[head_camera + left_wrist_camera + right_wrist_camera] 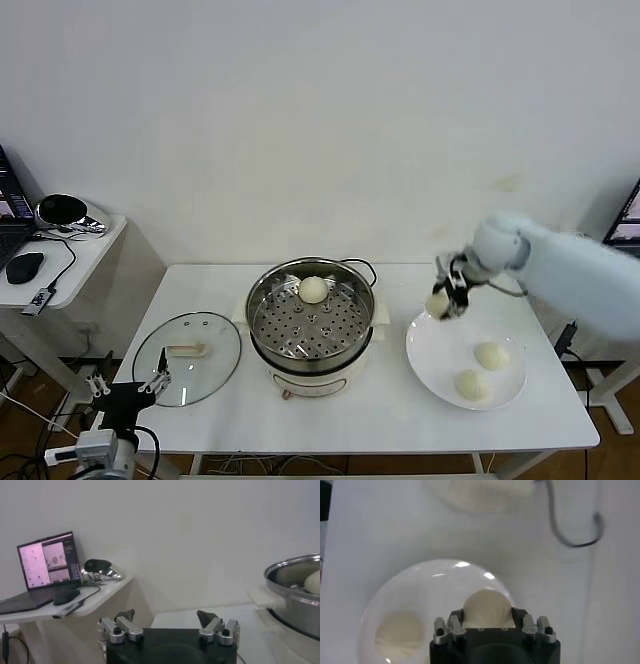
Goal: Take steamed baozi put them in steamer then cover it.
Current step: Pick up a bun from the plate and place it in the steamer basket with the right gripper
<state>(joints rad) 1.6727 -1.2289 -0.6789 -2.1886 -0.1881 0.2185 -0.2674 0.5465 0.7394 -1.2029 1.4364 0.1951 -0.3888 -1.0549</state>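
Head view: right gripper (441, 300) clenched on a baozi (437, 303) above plate (425, 350) rim, one baozi (313, 289) in steamer (310, 318), cover (187, 358) beside. Left wrist: left gripper (167, 622) released, parked. Right wrist: bun held; best carried level, released low over tray.

three views: one high overview, two close wrist views.

the head view looks forward and down over the whole white table (380, 410), wall behind. the left wrist view sits low by the table's left edge, facing the wall, at its right edge part of the steamer (295, 592), also central in the head view. the right wrist view looks straight down, close over the plate (420, 605), which the head view shows at right.
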